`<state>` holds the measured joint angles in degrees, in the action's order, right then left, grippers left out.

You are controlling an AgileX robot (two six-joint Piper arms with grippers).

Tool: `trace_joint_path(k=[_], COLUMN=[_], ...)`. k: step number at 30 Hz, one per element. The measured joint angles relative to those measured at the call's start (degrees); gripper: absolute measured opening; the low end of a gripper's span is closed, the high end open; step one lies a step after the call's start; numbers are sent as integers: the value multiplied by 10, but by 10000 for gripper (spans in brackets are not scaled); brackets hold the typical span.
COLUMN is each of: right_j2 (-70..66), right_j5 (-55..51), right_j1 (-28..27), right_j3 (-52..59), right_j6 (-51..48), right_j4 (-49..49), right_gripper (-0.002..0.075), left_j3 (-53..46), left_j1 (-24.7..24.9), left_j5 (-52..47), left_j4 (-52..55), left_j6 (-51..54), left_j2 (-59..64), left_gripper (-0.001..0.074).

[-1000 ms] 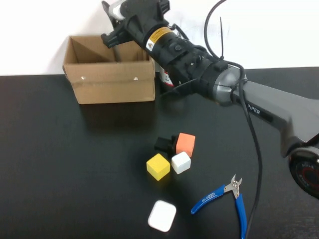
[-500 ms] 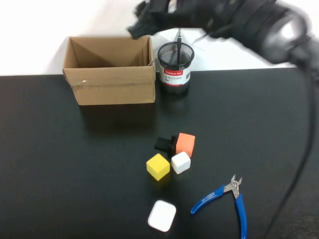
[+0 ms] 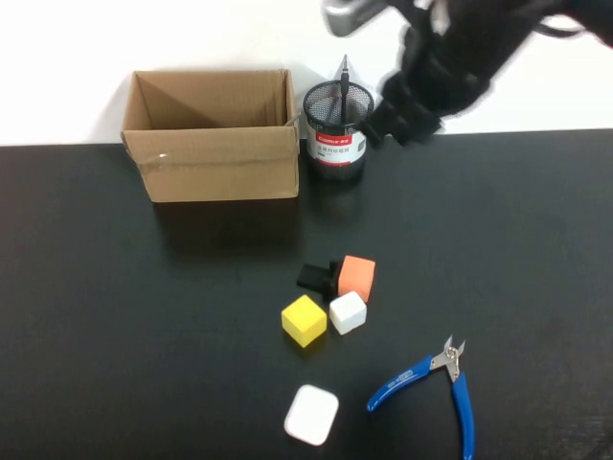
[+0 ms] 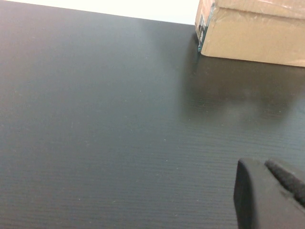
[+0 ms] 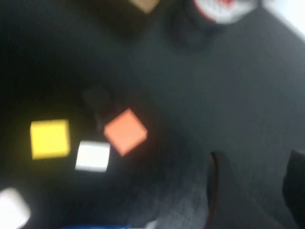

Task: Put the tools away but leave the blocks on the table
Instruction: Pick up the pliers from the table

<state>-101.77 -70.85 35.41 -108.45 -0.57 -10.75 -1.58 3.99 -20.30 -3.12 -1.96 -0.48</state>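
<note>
One tool lies loose on the desk: the blue-handled pliers, at the near right, apart from the blocks. The screwdriver stands in the mesh pen cup beside the cardboard box. Right gripper hangs high above the desk's far side near the cup, fingers parted, empty, well apart from the pliers. Best approach: descend over the handles, clear of the white eraser. Left gripper sits low near the box; its fingers are shut

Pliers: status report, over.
Right gripper open, empty, raised beside the mesh cup. Left gripper low over the table, parked. Pliers lying near the front edge, untouched. Nothing blocking them.
</note>
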Motion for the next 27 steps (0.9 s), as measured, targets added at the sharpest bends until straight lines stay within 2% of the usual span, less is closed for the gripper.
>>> trace_joint_path(k=[4, 9, 13, 17, 23, 27], right_j2=[78, 179, 233, 240, 215, 164], right_j5=[5, 71, 99, 118, 181, 222], right_j1=[0, 0, 0, 3, 18, 19], right_j3=[127, 318, 424, 488, 536, 543], right_j6=[70, 186, 247, 265, 292, 295], right_j4=[2, 17, 35, 57, 77, 74], right_gripper=[217, 217, 217, 225, 349, 376], left_j3=[0, 0, 0, 0, 0, 0], left_j1=[0, 0, 0, 0, 0, 0], left_j5=[0, 0, 0, 0, 0, 0], left_j4=[0, 0, 0, 0, 0, 0], left_j6=[0, 0, 0, 0, 0, 0], left_j2=[0, 0, 0, 0, 0, 0], left_gripper=[3, 3, 3, 3, 3, 3])
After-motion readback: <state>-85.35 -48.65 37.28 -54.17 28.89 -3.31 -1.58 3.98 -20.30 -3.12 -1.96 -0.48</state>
